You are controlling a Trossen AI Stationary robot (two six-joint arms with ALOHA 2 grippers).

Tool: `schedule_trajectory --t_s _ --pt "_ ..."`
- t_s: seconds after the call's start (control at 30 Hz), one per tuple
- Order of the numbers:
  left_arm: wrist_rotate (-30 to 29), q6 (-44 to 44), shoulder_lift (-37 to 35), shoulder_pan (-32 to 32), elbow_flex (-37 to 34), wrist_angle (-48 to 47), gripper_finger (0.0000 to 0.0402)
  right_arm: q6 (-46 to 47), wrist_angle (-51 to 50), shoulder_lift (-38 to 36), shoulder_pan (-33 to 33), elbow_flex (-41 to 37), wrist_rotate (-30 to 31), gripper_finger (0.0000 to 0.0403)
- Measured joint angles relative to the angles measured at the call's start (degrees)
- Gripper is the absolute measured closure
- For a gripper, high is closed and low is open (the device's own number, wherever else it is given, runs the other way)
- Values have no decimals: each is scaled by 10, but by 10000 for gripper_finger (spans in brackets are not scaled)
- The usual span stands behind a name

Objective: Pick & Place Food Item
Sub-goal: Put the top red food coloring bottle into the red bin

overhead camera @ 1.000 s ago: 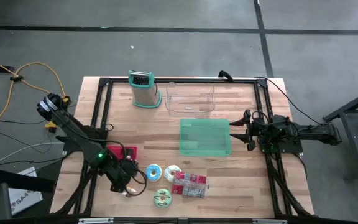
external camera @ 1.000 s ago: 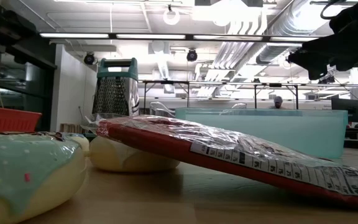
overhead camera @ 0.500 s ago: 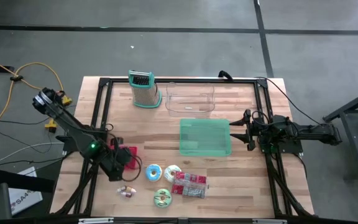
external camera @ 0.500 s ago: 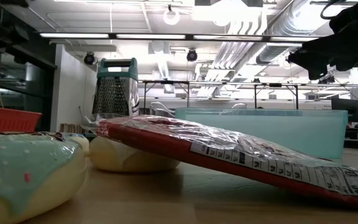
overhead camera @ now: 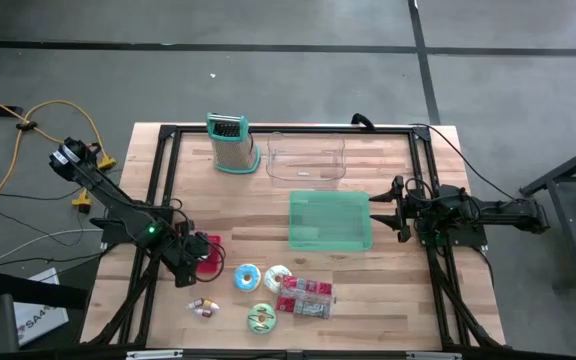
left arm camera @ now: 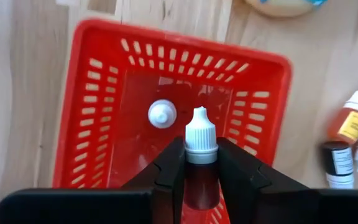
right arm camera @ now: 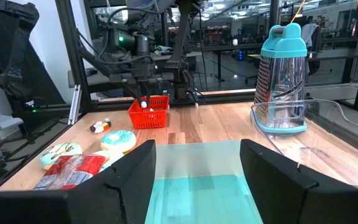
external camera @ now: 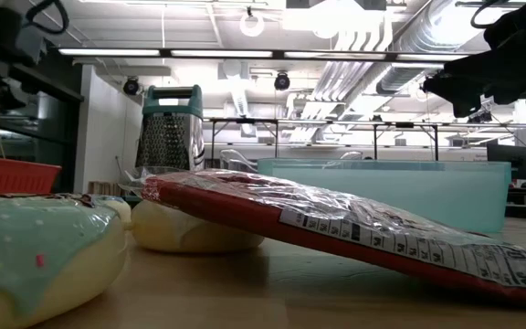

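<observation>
My left gripper (left arm camera: 201, 171) is shut on a small dropper bottle (left arm camera: 200, 149) with a white cap, and hangs over the red slotted basket (overhead camera: 208, 256). Another white-capped bottle (left arm camera: 161, 114) lies inside the basket (left arm camera: 104, 124). More small bottles (left arm camera: 352, 119) lie on the wood beside it, in the high view near the table's front edge (overhead camera: 204, 305). My right gripper (right arm camera: 197, 168) waits open at the table's right side (overhead camera: 396, 208). My left gripper pinches the bottle's body just below the white cap (left arm camera: 201, 163) between its two fingers (left arm camera: 169, 171). The fingers slant steeply down from above. The bottle is lifted clear over the basket's inside, its cap pointing away from the wrist.
Three frosted donuts (overhead camera: 248, 277) (overhead camera: 277, 277) (overhead camera: 261, 318) and a red snack packet (overhead camera: 306, 297) lie right of the basket. A teal bin (overhead camera: 330, 221) sits mid-table. A clear container (overhead camera: 306, 158) and a teal grater (overhead camera: 230, 143) stand at the far edge.
My left gripper has carried the bottle from near the loose bottles at the front edge toward the far edge and now hangs over the red basket. It has sunk a little and rolled about its own axis. Its fingers have stayed shut on the bottle.
</observation>
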Motion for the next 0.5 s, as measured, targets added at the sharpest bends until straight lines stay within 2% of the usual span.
schedule_trajectory --t_s 0.27,0.5 --pt "15 -2 0 0 -26 35 330 0 0 0 0 0 0 180" --pt "15 -1 0 0 -26 34 297 0 0 0 0 0 0 180"
